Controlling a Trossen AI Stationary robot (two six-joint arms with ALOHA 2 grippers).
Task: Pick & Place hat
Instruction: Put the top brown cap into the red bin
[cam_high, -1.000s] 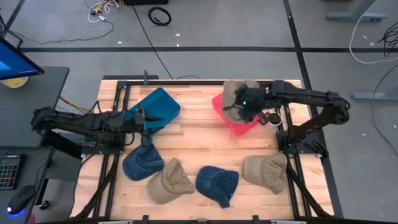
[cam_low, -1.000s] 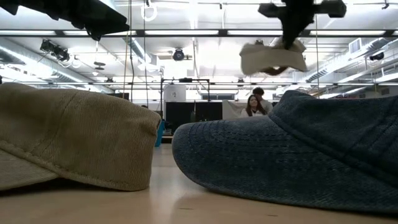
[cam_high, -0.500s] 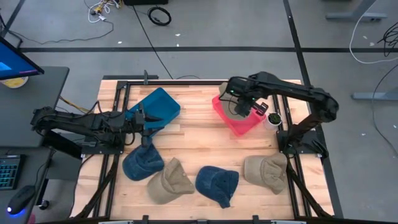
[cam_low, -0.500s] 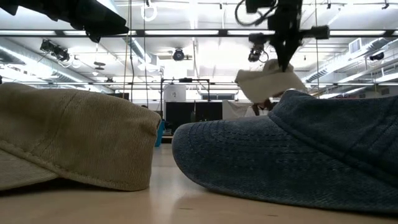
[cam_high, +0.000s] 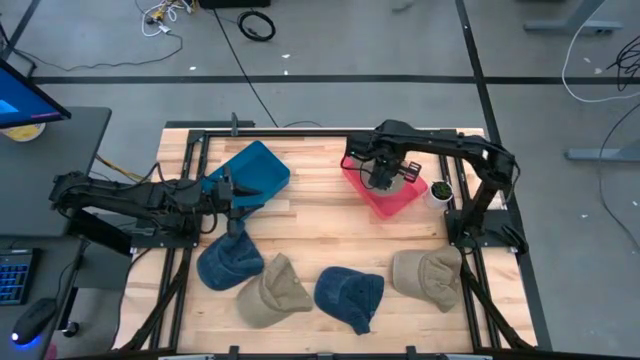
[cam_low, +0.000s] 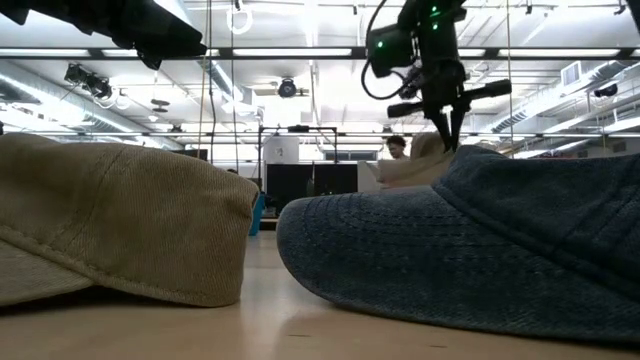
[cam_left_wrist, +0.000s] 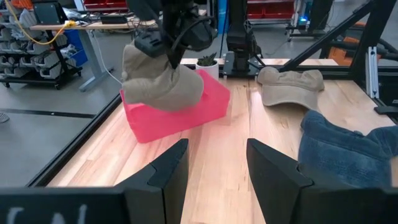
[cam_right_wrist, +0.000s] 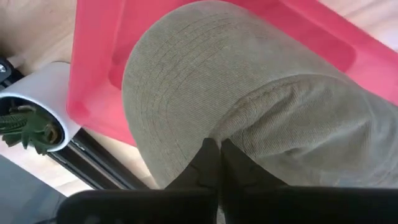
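My right gripper hangs over the pink bin near the table's far edge and is shut on a tan corduroy hat. The low view shows that gripper above the hat's top. My left gripper is open and waits beside the blue bin on the table's left. Neither gripper touches the hats lying flat along the near side: a blue hat, a tan hat, another blue hat and another tan hat. My right gripper pinches a raised fold of the tan hat's crown between its two shut fingers, coming from above and pointing down. The hat hangs below the fingers, slumped, over the pink bin. It does not touch the bin's floor.
A small white pot with a green plant stands just right of the pink bin. Black frame rails run along the table's edges. Bare wood lies between the two bins and the row of hats.
My right gripper has come down and slightly toward the table's left, carrying the tan hat from above the pink bin's far side down to just over the bin. Its fingers have stayed shut on the hat.
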